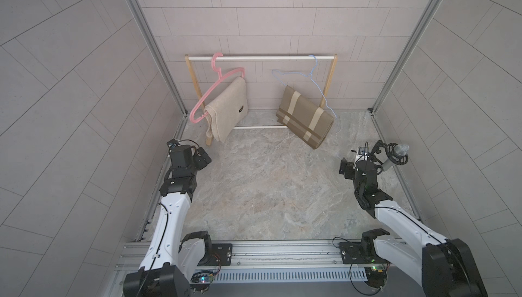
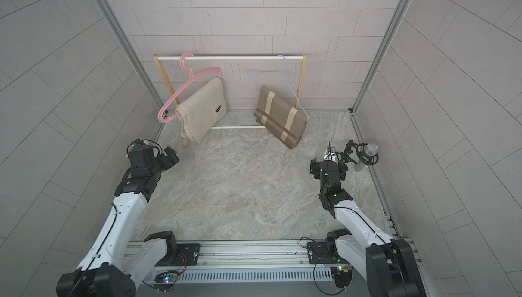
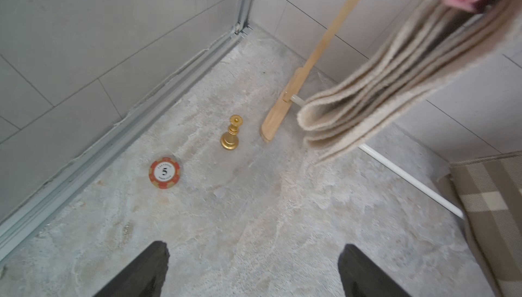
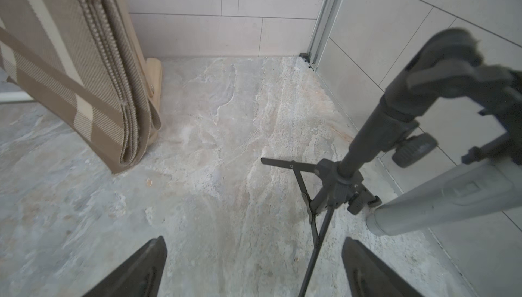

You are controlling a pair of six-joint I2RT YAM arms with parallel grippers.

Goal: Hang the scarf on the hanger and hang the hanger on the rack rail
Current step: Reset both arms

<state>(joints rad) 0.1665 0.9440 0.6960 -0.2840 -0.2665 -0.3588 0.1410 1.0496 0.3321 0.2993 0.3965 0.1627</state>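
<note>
Spreading across the cell, the marbled surface (image 1: pixel 268 182) carries a wooden rack (image 1: pixel 262 58) against the back wall. A folded beige scarf (image 1: pixel 226 109) is draped over the bar of a pink hanger (image 1: pixel 217 83) hooked on the rack's top rail. Beside it, a striped scarf (image 1: pixel 305 117) hangs on a blue wire hanger (image 1: pixel 310 77). A microphone (image 1: pixel 399 151) on a tripod stands at the right wall. The left pincer (image 3: pixel 254 253) and the right pincer (image 4: pixel 254 242) are both spread wide and grip nothing. A gold chess piece (image 3: pixel 231 137) stands near the rack's foot, with a poker chip (image 3: pixel 165 172) lying flat close by.
</note>
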